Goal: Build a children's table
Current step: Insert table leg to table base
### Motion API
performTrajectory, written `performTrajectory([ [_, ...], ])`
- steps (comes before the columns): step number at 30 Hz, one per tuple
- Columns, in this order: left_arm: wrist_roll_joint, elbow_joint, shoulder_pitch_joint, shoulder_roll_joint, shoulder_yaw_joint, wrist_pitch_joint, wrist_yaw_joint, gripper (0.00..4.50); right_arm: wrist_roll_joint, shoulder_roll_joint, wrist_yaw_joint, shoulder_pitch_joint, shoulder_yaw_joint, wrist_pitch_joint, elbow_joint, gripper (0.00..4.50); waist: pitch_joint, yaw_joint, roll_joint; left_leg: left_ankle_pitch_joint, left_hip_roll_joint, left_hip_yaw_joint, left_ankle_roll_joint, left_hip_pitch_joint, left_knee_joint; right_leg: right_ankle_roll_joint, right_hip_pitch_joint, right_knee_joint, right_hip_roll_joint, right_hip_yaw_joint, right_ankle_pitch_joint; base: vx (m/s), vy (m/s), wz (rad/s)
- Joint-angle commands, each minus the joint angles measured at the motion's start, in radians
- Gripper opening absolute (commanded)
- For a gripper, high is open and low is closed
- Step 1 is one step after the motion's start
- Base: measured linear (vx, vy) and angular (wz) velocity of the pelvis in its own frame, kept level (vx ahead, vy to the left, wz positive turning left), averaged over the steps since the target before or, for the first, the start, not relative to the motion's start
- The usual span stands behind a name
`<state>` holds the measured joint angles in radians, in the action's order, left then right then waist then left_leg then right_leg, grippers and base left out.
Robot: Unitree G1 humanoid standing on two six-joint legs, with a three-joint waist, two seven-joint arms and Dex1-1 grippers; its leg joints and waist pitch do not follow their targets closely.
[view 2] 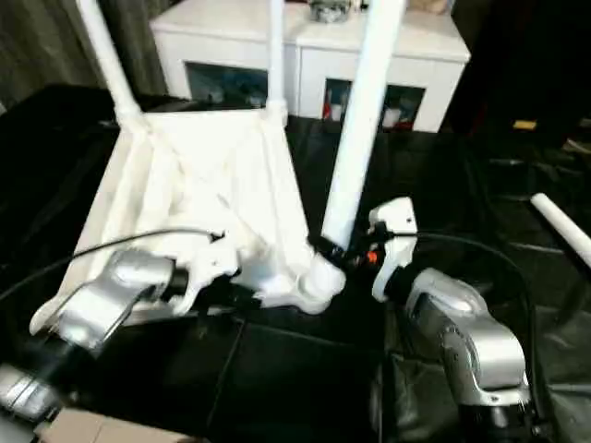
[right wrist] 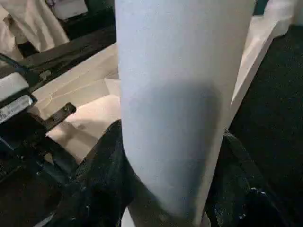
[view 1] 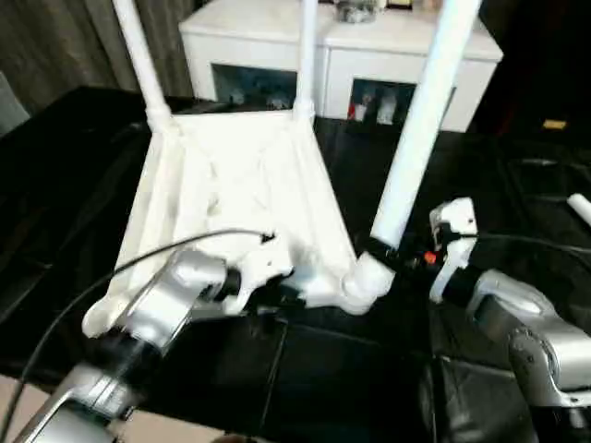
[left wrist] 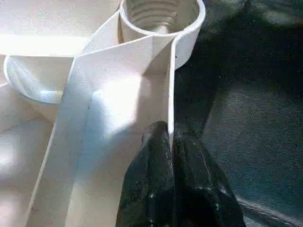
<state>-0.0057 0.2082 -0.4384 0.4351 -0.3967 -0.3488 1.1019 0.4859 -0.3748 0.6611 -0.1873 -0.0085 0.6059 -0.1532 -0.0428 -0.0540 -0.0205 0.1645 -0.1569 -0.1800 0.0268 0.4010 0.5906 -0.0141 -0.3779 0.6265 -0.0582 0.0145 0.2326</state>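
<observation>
Right wrist view: right gripper [right wrist: 165, 189] clamps leg [right wrist: 180, 94]; no legible writing.

We saw bright light falling from above onto the upturned tabletop [view 1: 242, 198], which glared so strongly that its ribs were nearly washed out. Around the tabletop the black work surface [view 1: 55, 185] stayed dim, with soft sheen in patches. Both head views were slightly soft. Close to the tabletop's corner socket [left wrist: 161, 19], a wall cast a hard shadow. The leg [right wrist: 182, 94] beside the tabletop was blurred, its lower half shaded grey.
</observation>
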Motion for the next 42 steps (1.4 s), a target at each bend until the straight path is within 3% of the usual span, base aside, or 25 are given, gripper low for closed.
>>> performTrajectory([
  [1, 0.0, -0.02, 0.035, 0.018, -0.003, -0.045, -0.006, 0.0, 0.024, -0.02, 0.019, -0.001, 0.018, 0.033, -0.018, 1.86, 0.05, -0.008, 0.01, 0.251, -0.075, 0.031, -0.009, -0.031, -0.08, 0.233, 0.028, -0.079, -0.089, -0.036, 0.112, 0.0, 0.0, 0.0],
  [4, -0.005, -0.066, 0.054, 0.031, 0.0, -0.068, -0.007, 0.0, 0.023, -0.028, 0.024, -0.009, 0.026, 0.056, -0.011, 1.86, 0.048, -0.005, 0.015, 0.242, -0.074, 0.029, -0.015, -0.031, -0.079, 0.222, 0.022, -0.082, -0.085, -0.035, 0.128, 0.0, 0.0, 0.0],
  [8, -0.011, -0.11, 0.06, 0.047, -0.004, -0.082, 0.007, 0.0, 0.016, -0.014, 0.025, -0.029, 0.024, 0.058, 0.026, 1.86, 0.05, -0.005, 0.011, 0.225, -0.073, 0.028, -0.014, -0.032, -0.078, 0.224, 0.021, -0.08, -0.084, -0.035, 0.104, 0.0, 0.0, 0.0],
  [15, -0.015, -0.15, 0.058, 0.055, -0.005, -0.11, 0.008, 0.0, -0.001, 0.005, 0.02, -0.055, 0.048, 0.047, 0.099, 1.86, 0.055, -0.007, 0.014, 0.172, -0.07, 0.025, -0.029, -0.03, -0.07, 0.242, 0.026, -0.071, -0.083, -0.034, 0.011, 0.0, 0.0, 0.0],
  [23, -0.016, -0.153, 0.053, 0.05, -0.006, -0.122, -0.009, 0.0, -0.011, 0.005, 0.044, -0.055, 0.075, 0.056, 0.121, 1.86, 0.054, -0.007, 0.018, 0.179, -0.07, 0.025, -0.029, -0.032, -0.07, 0.246, 0.027, -0.07, -0.082, -0.033, 0.02, 0.0, 0.0, 0.0],
  [28, -0.019, -0.142, 0.046, 0.038, 0.004, -0.118, -0.024, 0.0, -0.036, 0.028, -0.001, -0.055, 0.058, -0.002, 0.163, 1.86, 0.053, -0.006, 0.02, 0.197, -0.07, 0.025, -0.02, -0.032, -0.071, 0.245, 0.026, -0.072, -0.082, -0.033, 0.044, 0.0, 0.0, 0.0],
  [34, -0.038, -0.112, 0.033, -0.004, 0.035, -0.132, -0.067, 0.0, -0.014, 0.096, -0.03, 0.037, -0.011, -0.104, 0.176, 1.86, 0.052, -0.008, 0.021, 0.233, -0.071, 0.026, -0.006, -0.033, -0.074, 0.233, 0.023, -0.077, -0.084, -0.035, 0.084, 0.0, 0.0, 0.0],
  [37, -0.039, -0.1, 0.025, -0.016, 0.045, -0.128, -0.089, 0.0, -0.041, 0.098, -0.026, 0.079, 0.003, -0.182, 0.179, 1.86, 0.05, -0.009, 0.021, 0.247, -0.071, 0.025, -0.005, -0.034, -0.075, 0.226, 0.021, -0.08, -0.083, -0.035, 0.104, 0.0, 0.0, 0.0],
  [42, -0.04, -0.088, 0.014, -0.027, 0.052, -0.124, -0.102, 0.0, -0.058, 0.145, -0.046, 0.118, -0.027, -0.309, 0.199, 1.86, 0.048, -0.009, 0.021, 0.281, -0.071, 0.028, 0.004, -0.033, -0.08, 0.209, 0.018, -0.085, -0.084, -0.035, 0.17, 0.0, 0.0, 0.0],
])
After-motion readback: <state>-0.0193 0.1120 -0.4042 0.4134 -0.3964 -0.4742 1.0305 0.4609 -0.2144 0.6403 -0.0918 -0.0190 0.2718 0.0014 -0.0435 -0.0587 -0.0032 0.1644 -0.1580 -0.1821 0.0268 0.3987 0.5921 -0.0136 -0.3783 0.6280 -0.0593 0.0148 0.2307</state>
